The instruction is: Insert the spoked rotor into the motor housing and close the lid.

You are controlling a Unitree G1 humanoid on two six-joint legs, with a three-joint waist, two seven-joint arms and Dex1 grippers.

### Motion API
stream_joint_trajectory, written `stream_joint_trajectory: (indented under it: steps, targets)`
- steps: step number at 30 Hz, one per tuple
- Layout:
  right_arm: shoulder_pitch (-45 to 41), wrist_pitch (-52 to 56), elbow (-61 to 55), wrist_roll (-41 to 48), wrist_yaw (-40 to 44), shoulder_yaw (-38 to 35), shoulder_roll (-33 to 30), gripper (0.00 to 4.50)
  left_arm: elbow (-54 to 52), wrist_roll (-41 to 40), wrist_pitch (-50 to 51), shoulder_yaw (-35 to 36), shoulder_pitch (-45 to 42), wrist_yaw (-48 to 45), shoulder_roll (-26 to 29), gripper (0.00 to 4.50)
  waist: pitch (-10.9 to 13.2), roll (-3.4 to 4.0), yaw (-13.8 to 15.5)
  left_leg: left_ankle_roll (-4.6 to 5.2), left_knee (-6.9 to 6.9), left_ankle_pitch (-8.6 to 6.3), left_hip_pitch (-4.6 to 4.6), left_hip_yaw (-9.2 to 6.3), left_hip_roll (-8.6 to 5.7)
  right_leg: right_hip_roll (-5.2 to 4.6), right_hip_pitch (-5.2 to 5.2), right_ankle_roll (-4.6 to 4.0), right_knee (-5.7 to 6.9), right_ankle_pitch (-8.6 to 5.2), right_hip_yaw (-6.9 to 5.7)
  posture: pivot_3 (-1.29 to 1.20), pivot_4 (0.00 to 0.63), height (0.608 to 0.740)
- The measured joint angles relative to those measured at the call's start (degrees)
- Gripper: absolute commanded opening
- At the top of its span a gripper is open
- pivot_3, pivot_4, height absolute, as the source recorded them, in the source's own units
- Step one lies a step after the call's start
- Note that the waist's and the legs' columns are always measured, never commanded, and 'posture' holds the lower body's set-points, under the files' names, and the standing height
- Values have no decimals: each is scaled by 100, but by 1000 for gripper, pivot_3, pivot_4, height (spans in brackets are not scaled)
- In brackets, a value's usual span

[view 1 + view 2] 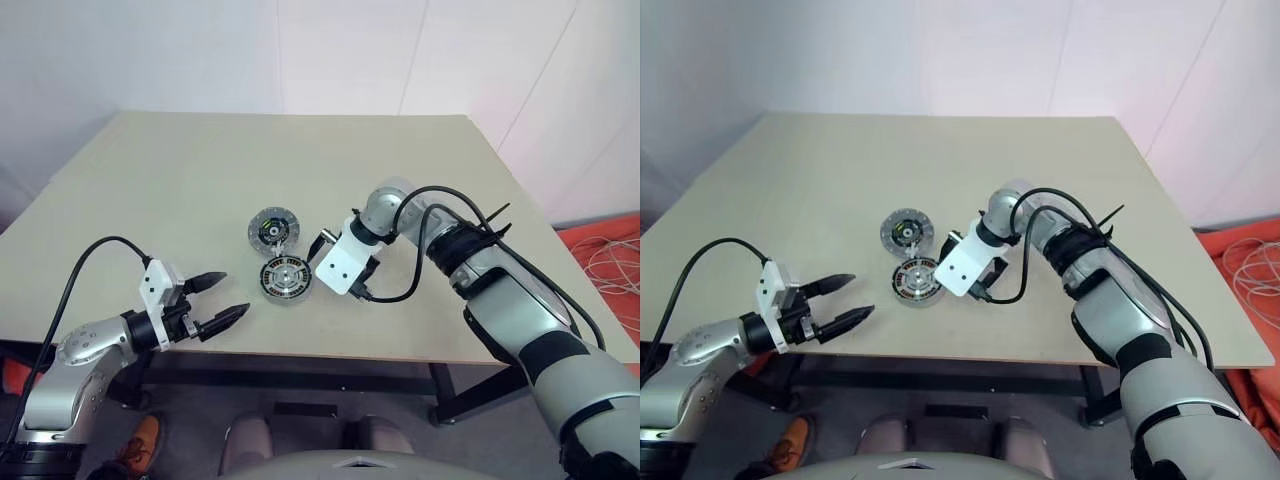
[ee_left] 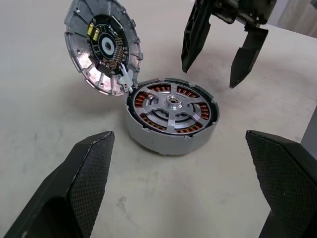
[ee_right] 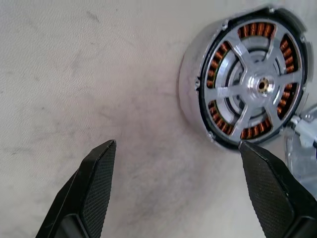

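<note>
At frame centre, the spoked rotor (image 2: 171, 110) sits inside the motor housing (image 2: 148, 141) on the table (image 1: 200, 170); lid (image 2: 101, 47) alongside; both end effectors, left (image 1: 222, 298) and right (image 2: 218, 64), released.

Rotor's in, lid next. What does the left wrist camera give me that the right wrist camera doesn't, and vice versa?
Left wrist view: the lid, standing tilted beside the motor housing, dark face with small components toward the camera, and the right gripper, open, over the table beyond. Right wrist view: the spoked rotor from nearly straight above, hub and spokes plain; of the lid, just a grey edge. Both: rotor seated in the housing, copper windings between its spokes.
</note>
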Motion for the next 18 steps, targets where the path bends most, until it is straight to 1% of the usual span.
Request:
stream_joint_trajectory:
  steps: [4, 9, 12, 18]
  targets:
    - [-4, -149, 122, -221, -167, 69, 135, 4469, 0, 0, -10, 45, 52, 1, 10, 4500, 0, 0, -1, 1, 1, -1, 0, 0, 0, -1, 1, 0, 0, 0, 0, 0, 0, 740]
    - [-67, -254, 358, -596, -534, 172, 258, 4469, -35, -211, 272, 107, 98, -23, 131, 4500, 1, 1, 1, 1, 1, 0, 3, 0, 0, -1, 3, -1, 1, 0, 0, 0, 0, 740]
    - [-127, -276, 466, -742, -636, 187, 314, 3879, -35, -201, 250, 110, 14, -5, 131, 4500, 1, 1, -8, 1, 3, 0, 7, 0, 0, 0, 7, -2, 3, 1, 0, 0, 0, 740]
    - [-213, -211, 529, -855, -834, 179, 390, 1825, -33, -181, 236, 112, -33, 0, 131, 4500, 1, 1, -8, 1, 4, 0, 8, 0, 1, 0, 8, -3, 4, 2, 0, 0, 0, 740]
